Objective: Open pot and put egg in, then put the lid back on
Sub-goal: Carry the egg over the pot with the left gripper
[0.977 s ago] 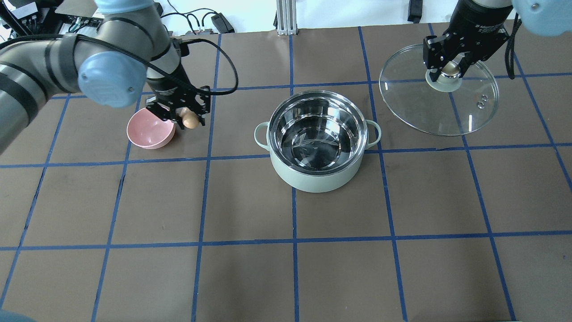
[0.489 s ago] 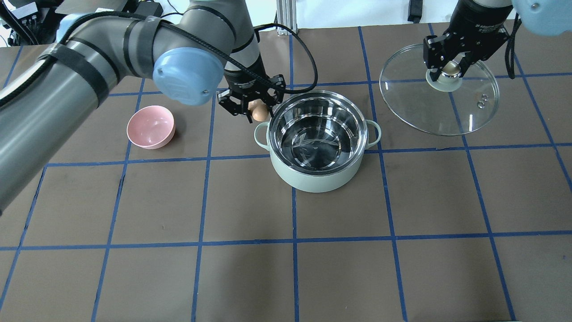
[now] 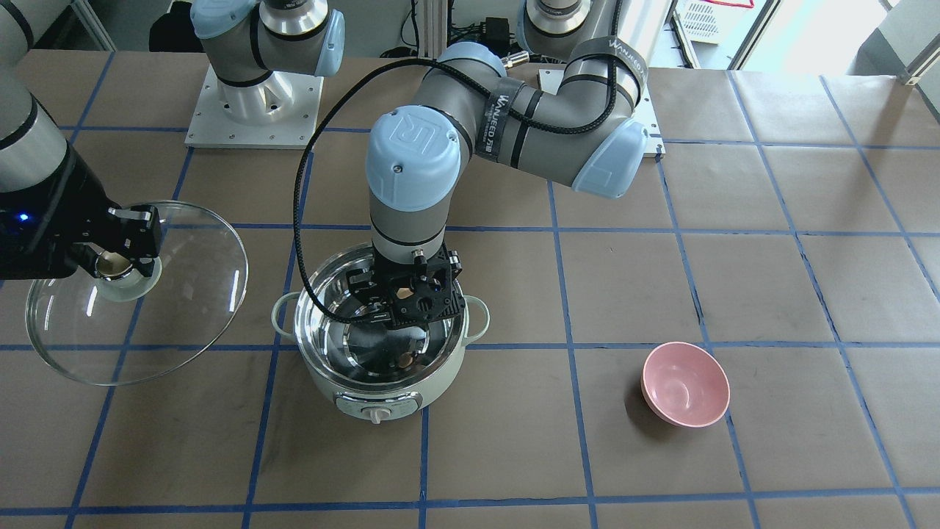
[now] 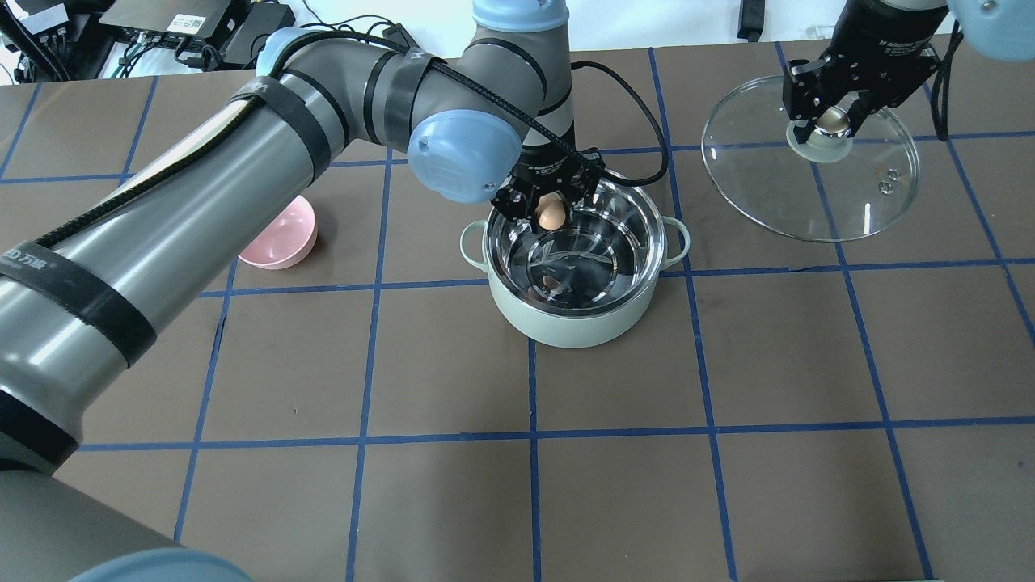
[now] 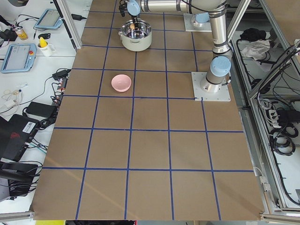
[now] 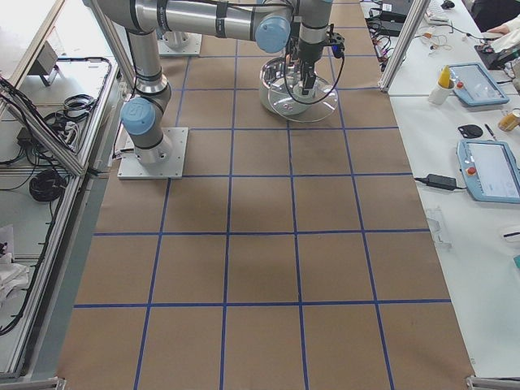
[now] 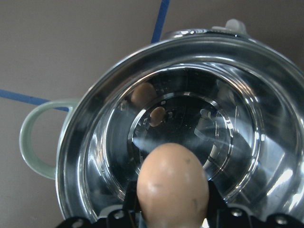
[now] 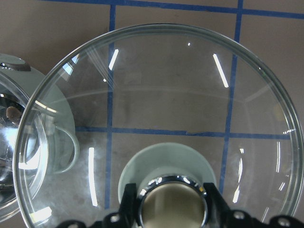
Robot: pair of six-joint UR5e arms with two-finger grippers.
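The mint-green pot (image 4: 574, 323) stands open mid-table, its steel inside bare; it also shows from the front (image 3: 382, 389) and in the left wrist view (image 7: 42, 142). My left gripper (image 4: 551, 212) is shut on the tan egg (image 4: 551, 213) and holds it over the pot's far-left rim; the egg shows at the bottom of the left wrist view (image 7: 172, 187). My right gripper (image 4: 833, 121) is shut on the knob (image 8: 172, 205) of the glass lid (image 4: 808, 202), held above the table right of the pot. The lid also shows in the front view (image 3: 183, 308).
A pink bowl (image 4: 283, 238) sits on the table left of the pot, empty in the front view (image 3: 685, 383). The brown table has a blue tape grid. The pot's control knob (image 3: 377, 416) faces the operators' side.
My left gripper has carried the egg rightward from over the pink bowl to over the pot's rim. The right gripper and lid have shifted slightly right.
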